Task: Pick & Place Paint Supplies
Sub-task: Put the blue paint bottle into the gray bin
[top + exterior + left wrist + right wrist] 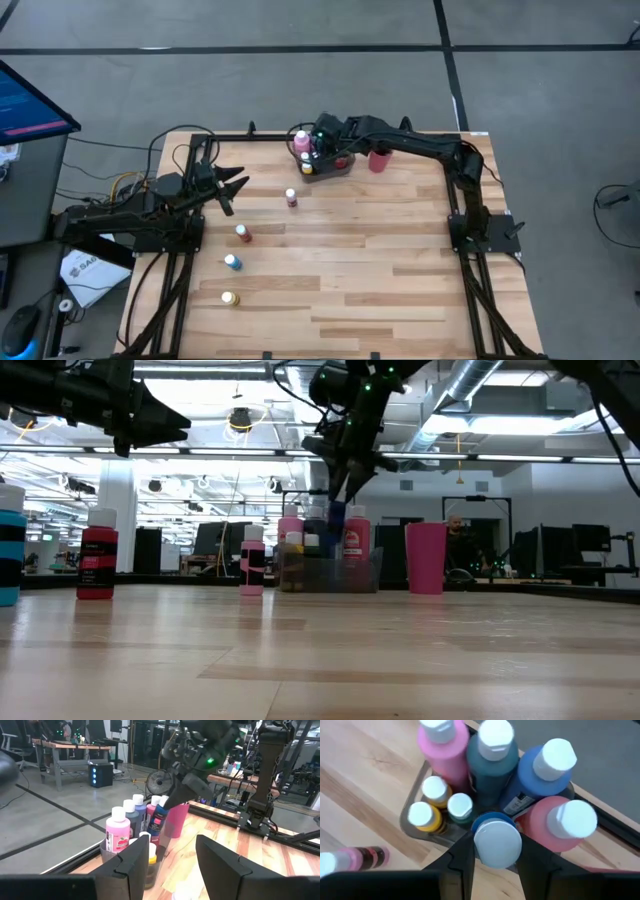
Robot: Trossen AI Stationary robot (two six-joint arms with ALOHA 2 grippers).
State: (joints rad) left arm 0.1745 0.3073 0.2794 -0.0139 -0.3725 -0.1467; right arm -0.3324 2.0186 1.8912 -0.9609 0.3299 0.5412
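Right hand hangs over the grey tray near the surface's far edge, fingers pinching a blue paint bottle by its neck, bottle tilted, base low among the others; tray already crowded w/ upright bottles: pink, teal, blue, red-pink, plus small white-capped ones pressed close around the held one; red cup stands just beside the tray, toward the right edge; left hand waits above the left edge, fingers spread, holding nothing; four bottles stand loose on the left half, well apart: pink nearest the tray, red, blue, yellow nearest the front edge; centre, right half and front of the surface are bare wood; a person sits in the room beyond the far edge.
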